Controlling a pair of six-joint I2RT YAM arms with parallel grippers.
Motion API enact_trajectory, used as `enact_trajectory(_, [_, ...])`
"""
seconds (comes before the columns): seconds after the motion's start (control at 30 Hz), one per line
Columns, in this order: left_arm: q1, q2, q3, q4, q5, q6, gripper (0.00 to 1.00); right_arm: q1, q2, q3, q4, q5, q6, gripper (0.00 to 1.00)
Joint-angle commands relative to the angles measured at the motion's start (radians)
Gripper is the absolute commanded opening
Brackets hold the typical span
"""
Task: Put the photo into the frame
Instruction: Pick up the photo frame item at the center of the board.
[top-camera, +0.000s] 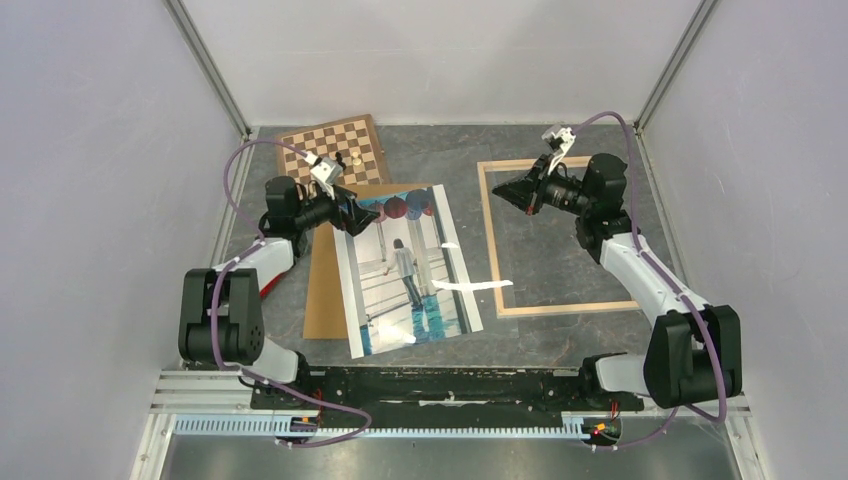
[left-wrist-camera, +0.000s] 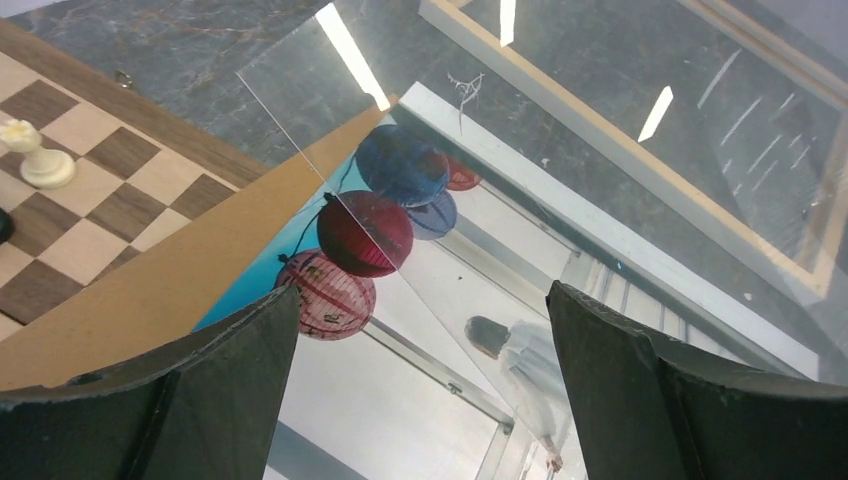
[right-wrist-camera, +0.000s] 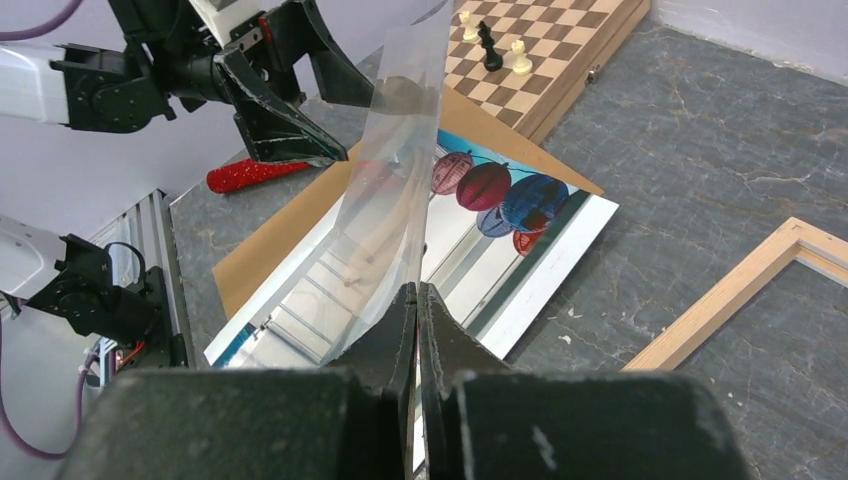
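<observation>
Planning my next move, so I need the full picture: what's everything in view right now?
photo: 1, white-bordered colour print, face up on the backing board
frame: 1, light wood, flat on the table, right side
clear sheet: 1, transparent, held up above the table, near the photo
backing board: 1, brown, under the photo
chessboard: 1, brown and cream, far left
chess pieces: 3, two white, one black, on the chessboard
red object: 1, glittery, left of the backing board; unidentifiable
table: 1, dark grey, under everything
left gripper: 1, black, open above the photo's lantern end
right gripper: 1, black, shut on the clear sheet
</observation>
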Motion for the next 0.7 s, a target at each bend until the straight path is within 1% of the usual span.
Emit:
enact_trajectory(0.0, [0.006,0.027,-0.012,0.141,0.096,-0.088,1.00,-0.009,-0.043,-0.008,0.094,-0.033,0.019,0.00])
enact_trajectory(0.23, [0.006,0.061,-0.017,0.192,0.190,-0.123,1.00,-0.020,-0.058,-0.027,0.131,-0.047,0.029,0.00])
enact_trajectory(0.27, [0.033,0.067,-0.016,0.202,0.196,-0.130,1.00,-0.022,-0.060,-0.029,0.138,-0.050,0.034,0.00])
enact_trajectory(0.37, [0.048,0.094,-0.007,0.240,0.230,-0.173,1.00,-0.026,-0.068,-0.032,0.145,-0.058,0.038,0.00])
enact_trajectory(0.5, [0.048,0.118,0.005,0.259,0.288,-0.196,1.00,-0.026,-0.075,-0.046,0.169,-0.066,0.048,0.00])
enact_trajectory(0.67, [0.045,0.128,0.007,0.313,0.322,-0.244,0.98,-0.026,-0.070,-0.056,0.198,-0.072,0.071,0.00])
